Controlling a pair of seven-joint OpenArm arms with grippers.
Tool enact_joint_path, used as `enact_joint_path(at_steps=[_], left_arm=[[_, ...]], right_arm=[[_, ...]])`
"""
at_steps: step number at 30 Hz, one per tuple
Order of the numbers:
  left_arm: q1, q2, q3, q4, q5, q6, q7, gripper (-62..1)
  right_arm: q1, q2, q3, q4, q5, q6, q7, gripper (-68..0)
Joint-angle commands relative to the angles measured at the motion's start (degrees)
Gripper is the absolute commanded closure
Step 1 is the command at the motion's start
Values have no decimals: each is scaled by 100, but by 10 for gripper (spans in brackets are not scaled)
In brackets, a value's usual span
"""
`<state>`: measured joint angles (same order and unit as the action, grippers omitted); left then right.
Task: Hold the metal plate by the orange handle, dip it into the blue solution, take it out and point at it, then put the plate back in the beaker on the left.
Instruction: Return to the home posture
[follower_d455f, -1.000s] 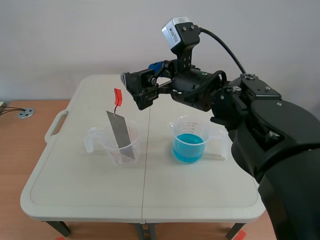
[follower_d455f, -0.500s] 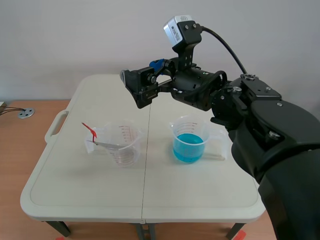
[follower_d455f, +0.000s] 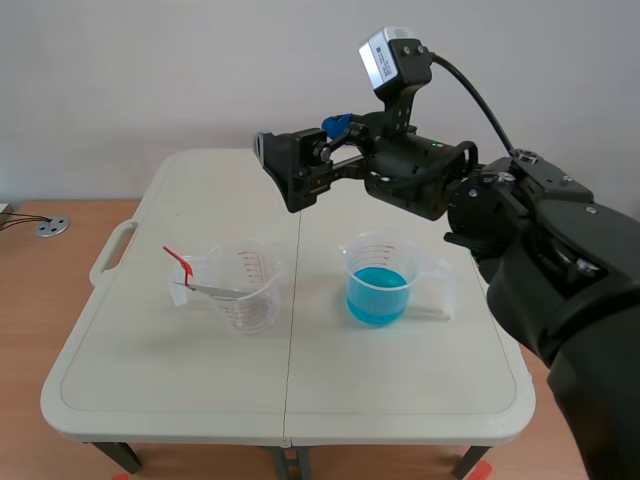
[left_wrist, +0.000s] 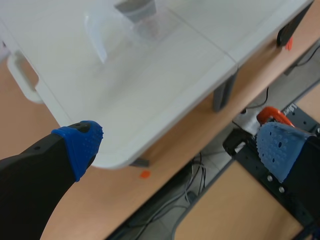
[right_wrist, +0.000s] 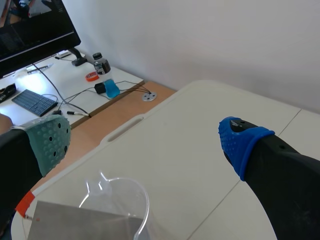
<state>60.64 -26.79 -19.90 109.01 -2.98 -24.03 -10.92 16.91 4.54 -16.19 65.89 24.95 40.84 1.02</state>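
Note:
The metal plate (follower_d455f: 218, 290) lies tilted low in the clear left beaker (follower_d455f: 245, 285), its orange handle (follower_d455f: 178, 262) sticking out over the rim to the left. The beaker of blue solution (follower_d455f: 378, 282) stands to the right of it. My right gripper (follower_d455f: 282, 172) hangs open in the air above and behind the left beaker, holding nothing. In the right wrist view the right gripper (right_wrist: 145, 142) is open, with the plate (right_wrist: 75, 220), handle (right_wrist: 24, 204) and beaker rim (right_wrist: 142, 200) below it. My left gripper (left_wrist: 180, 150) is open off the table's edge, the beaker (left_wrist: 135, 25) far ahead.
The white folding table (follower_d455f: 400, 380) has a carry handle (follower_d455f: 108, 255) on its left edge. A desk with a monitor, keyboard (right_wrist: 32, 102) and cables stands beyond the table in the right wrist view. Floor, cables and a black stand (left_wrist: 260, 155) lie under the left gripper.
The plate dropped from leaning upright in the left beaker to lying low across it, handle swung down to the left. The right gripper drew back to the right and slightly up.

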Motion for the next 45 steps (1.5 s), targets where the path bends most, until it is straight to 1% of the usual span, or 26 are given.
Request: enact_joint_path(at_steps=[1, 3, 6, 8, 11, 13, 19, 24, 27, 30, 36, 40, 45], left_arm=[[-372, 35, -4, 114, -92, 31, -264, -623], [-699, 37, -4, 179, -120, 31, -264, -623], [-1141, 37, -4, 212, -358, 31, -258, -623], [-1408, 37, 0, 212, -468, 35, -238, -623], [-1762, 37, 7, 210, -699, 35, -37, -623], [-1969, 37, 63, 210, -776, 37, 116, -623], [-2468, 37, 542, 205, -800, 35, 514, -623], [-2745, 37, 1060, 205, -798, 55, 614, -623], [-2835, 35, 1353, 205, -796, 76, 671, -623], [-2909, -9, 1626, 205, -796, 83, 713, -623], [-2938, -192, 2085, 205, -796, 186, 750, -623], [-2933, -221, 2214, 205, -796, 186, 820, -623], [-2935, -216, 2221, 205, -793, 186, 835, -623]], right_arm=[[85, 179, 17, 72, 175, 105, 42, -609], [83, 356, 17, 72, 291, 188, -4, -609], [39, 645, 17, 129, 439, 188, -122, -613], [-90, 841, 17, 271, 529, 188, -155, -663], [-374, 1123, 17, 597, 555, 188, -264, -665], [-610, 1303, 17, 848, 597, 188, -310, -665], [-1484, 1886, 101, 1818, 1029, 188, -382, -665], [-2310, 2293, 531, 2702, 1176, 188, -474, -663], [-2778, 2476, 841, 3056, 1178, 188, -474, -663], [-3198, 2579, 1167, 3303, 1235, 188, -472, -663], [-3810, 2577, 1753, 3611, 1305, 188, -472, -663], [-4009, 2577, 1884, 3742, 1305, 188, -472, -663], [-4076, 2575, 1882, 3768, 1305, 188, -472, -663]])
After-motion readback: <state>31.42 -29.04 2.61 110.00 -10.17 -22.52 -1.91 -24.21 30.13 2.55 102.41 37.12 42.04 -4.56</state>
